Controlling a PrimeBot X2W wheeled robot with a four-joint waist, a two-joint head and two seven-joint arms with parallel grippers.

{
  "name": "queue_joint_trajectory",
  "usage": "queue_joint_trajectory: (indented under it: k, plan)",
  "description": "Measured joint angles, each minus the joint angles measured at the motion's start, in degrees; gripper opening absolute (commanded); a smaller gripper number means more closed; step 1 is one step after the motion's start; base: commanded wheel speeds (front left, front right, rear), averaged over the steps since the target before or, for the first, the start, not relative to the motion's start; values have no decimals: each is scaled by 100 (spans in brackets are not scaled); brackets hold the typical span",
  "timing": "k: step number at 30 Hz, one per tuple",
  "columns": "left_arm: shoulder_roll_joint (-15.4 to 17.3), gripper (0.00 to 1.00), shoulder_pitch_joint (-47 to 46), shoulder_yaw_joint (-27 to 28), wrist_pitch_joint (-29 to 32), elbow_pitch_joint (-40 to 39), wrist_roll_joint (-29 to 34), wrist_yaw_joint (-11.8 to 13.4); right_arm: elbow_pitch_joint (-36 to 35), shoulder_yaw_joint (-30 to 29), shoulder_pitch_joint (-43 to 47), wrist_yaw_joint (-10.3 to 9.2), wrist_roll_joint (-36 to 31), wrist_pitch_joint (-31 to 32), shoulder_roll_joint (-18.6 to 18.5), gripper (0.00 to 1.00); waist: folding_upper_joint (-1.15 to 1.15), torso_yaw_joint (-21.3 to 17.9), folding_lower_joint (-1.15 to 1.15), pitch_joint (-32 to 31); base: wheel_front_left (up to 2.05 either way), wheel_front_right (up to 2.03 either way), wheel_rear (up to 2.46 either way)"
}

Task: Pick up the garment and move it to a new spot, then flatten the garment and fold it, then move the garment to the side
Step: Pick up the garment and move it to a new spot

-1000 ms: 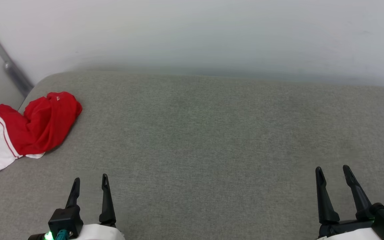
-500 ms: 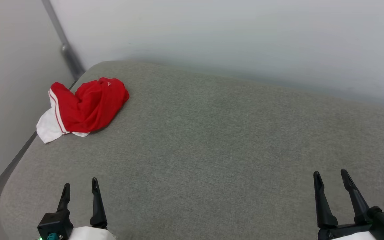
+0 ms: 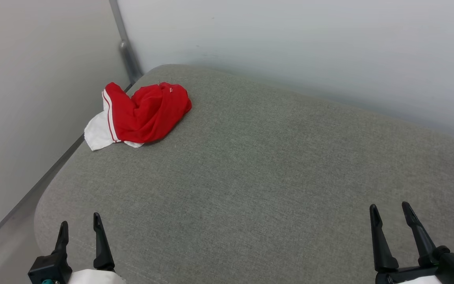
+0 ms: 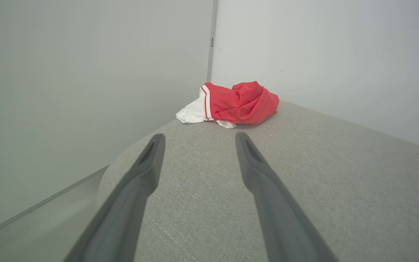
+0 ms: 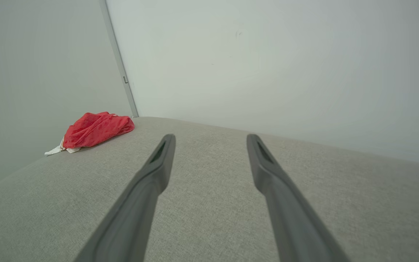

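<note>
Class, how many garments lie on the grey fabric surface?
1: a crumpled red-and-white jersey shirt, at the far left corner of the grey fabric surface; none seem hidden.

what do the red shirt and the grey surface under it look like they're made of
The garment: thin, soft fabric, likely a synthetic jersey; it lies crumpled in loose folds with a slight sheen. The grey surface: matte woven upholstery, probably over padding; it shows a fine weave, a rounded corner and a stitched seam near the front edge.

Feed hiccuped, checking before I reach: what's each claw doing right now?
Left claw: open, empty, well short of the garment.
Right claw: open, empty.
</note>
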Motion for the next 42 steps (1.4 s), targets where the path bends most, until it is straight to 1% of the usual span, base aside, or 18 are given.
queue_joint_trajectory:
  k: [6, 12, 15, 20, 25, 28, 30, 33, 36, 42]
  plan:
    - [1, 100, 34, -85, 0, -77, -15, 92, -4, 3, -1, 0, -30, 0, 0, 100, 0, 87, 0, 32, 0, 0, 0]
    - [0, 100, 46, -118, 0, -81, 0, 164, -9, 35, -2, 0, -42, 1, 0, 100, 0, 57, 0, 71, 0, 0, 0]
    - [-1, 100, -109, -36, 0, -80, 34, 48, -24, 54, -14, 0, -88, 0, 0, 100, 0, 13, 0, 141, 0, 0, 0]
    - [49, 100, -733, 326, 0, -27, 97, -290, -110, 12, -98, 0, -250, 0, 0, 100, 0, -76, 0, 347, 0, 0, 0]
    - [374, 100, -1677, 732, 0, 198, -41, -637, -292, -55, -235, 0, -457, 0, 0, 100, 0, -190, 0, 654, 0, 0, 0]
    - [550, 100, -2336, 836, -1, 314, -80, -804, -436, -100, -373, 0, -624, 1, 0, 100, 0, -269, 0, 907, 0, 0, 0]
    - [632, 100, -2769, 907, -1, 434, -116, -879, -549, -101, -471, 0, -722, 1, 0, 100, 0, -323, 1, 1101, 0, 0, 0]
    - [899, 100, -3427, 996, -1, 669, -136, -968, -750, -127, -669, 0, -860, 0, 1, 100, 0, -410, 1, 1421, 0, 0, 0]
    - [1106, 100, -4077, 1114, 0, 987, -319, -1032, -937, -147, -848, 0, -1009, 0, 0, 100, 0, -497, 1, 1759, 0, 0, 0]
    - [1852, 100, -5342, 1199, 1, 1901, -625, -1140, -1327, -236, -1101, 0, -1154, 0, 1, 100, 0, -673, 1, 2402, 0, 0, 0]
